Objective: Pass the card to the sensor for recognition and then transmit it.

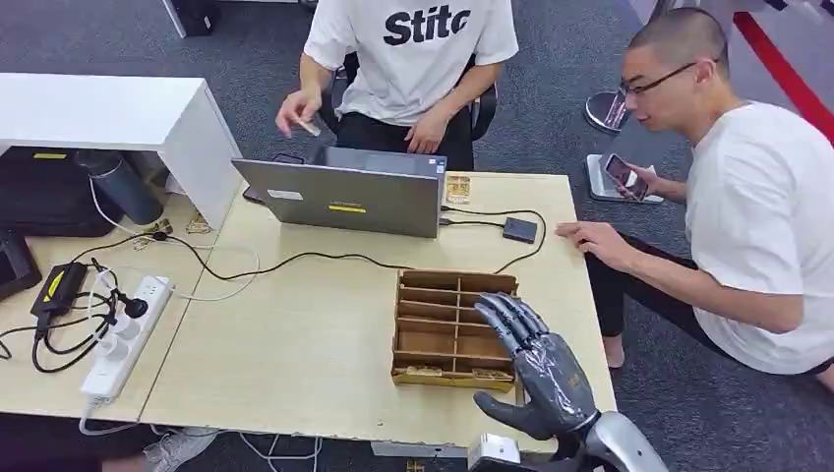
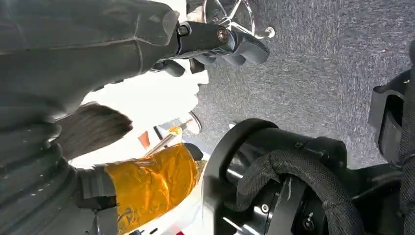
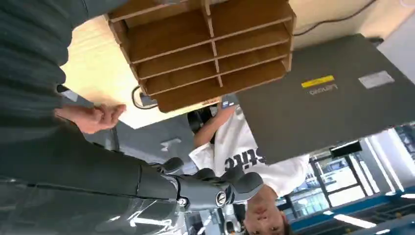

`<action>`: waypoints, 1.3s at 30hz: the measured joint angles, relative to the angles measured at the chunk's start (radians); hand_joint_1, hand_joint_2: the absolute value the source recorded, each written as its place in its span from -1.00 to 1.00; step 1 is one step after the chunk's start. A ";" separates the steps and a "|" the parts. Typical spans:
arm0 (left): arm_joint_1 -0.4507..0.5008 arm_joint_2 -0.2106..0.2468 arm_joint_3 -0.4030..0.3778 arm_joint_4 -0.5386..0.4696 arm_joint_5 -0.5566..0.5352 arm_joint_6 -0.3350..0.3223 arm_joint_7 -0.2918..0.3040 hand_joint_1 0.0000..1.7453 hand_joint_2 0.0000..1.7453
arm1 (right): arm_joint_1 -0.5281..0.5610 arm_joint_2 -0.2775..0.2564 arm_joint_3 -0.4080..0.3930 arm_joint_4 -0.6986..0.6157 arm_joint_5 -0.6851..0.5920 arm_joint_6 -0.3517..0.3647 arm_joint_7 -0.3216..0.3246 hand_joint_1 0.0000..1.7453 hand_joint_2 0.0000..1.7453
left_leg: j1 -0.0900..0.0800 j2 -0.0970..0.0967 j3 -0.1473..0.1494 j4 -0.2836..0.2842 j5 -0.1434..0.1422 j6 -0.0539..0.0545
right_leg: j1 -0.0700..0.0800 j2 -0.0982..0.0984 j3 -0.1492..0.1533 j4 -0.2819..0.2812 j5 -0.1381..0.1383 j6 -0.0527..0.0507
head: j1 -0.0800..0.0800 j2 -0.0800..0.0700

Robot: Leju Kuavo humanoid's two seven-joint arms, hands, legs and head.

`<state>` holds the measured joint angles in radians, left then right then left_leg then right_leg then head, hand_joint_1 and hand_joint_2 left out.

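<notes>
My right hand (image 1: 539, 372) hovers open over the right end of a wooden divider box (image 1: 438, 295), fingers spread and holding nothing. Cards (image 1: 425, 371) lie in the box's nearest row of slots. Beyond the box a small black sensor (image 1: 519, 229) is cabled to a grey laptop (image 1: 344, 197). Another card (image 1: 457, 187) lies beside the laptop's far right corner. In the right wrist view the box (image 3: 205, 54) and laptop (image 3: 333, 93) lie past my hand's fingers (image 3: 220, 192). My left hand (image 2: 98, 54) hangs over grey carpet, its fingers (image 2: 225, 39) holding nothing.
A person in a white shirt (image 1: 408, 49) sits behind the laptop holding a small card (image 1: 310, 128). A second person (image 1: 757, 216) at the right rests a hand (image 1: 595, 239) on the table and holds a phone (image 1: 622, 172). A power strip (image 1: 123, 339) and cables lie at left.
</notes>
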<state>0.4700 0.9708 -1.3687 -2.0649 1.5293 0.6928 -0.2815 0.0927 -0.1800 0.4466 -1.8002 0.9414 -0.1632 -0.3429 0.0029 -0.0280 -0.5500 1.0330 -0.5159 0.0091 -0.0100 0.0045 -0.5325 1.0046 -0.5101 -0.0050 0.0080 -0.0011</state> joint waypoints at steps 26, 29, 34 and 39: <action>-0.052 0.013 -0.053 -0.009 0.000 0.000 0.003 -1.00 1.00 | -0.029 -0.115 0.144 0.155 0.275 -0.179 0.135 -1.00 1.00 | 0.000 0.000 0.000 0.000 0.000 0.000 | 0.000 0.000 0.000 0.000 0.000 0.000 | 0.000 0.000; -0.057 0.013 -0.056 -0.009 0.000 0.000 0.006 -1.00 1.00 | -0.035 -0.115 0.154 0.175 0.284 -0.179 0.142 -1.00 1.00 | 0.000 0.000 0.000 0.000 0.000 0.000 | 0.000 0.000 0.000 0.000 0.000 0.000 | 0.000 0.000; -0.061 0.013 -0.058 -0.009 0.000 0.000 0.008 -1.00 1.00 | -0.045 -0.115 0.168 0.202 0.290 -0.179 0.152 -1.00 1.00 | 0.000 0.000 0.000 0.000 0.000 0.000 | 0.000 0.000 0.000 0.000 0.000 0.000 | 0.000 0.000; -0.066 0.013 -0.060 -0.009 0.000 0.000 0.010 -1.00 1.00 | -0.054 -0.115 0.177 0.225 0.294 -0.181 0.156 -1.00 1.00 | 0.000 0.000 0.000 0.000 0.000 0.000 | 0.000 0.000 0.000 0.000 0.000 0.000 | 0.000 0.000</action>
<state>0.4045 0.9842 -1.4282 -2.0737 1.5293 0.6931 -0.2720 0.0386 -0.2953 0.6241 -1.5755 1.2356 -0.3437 -0.1869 0.0028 -0.0279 -0.5500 1.0330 -0.5159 0.0091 -0.0100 0.0046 -0.5326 1.0046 -0.5101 -0.0050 0.0077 -0.0011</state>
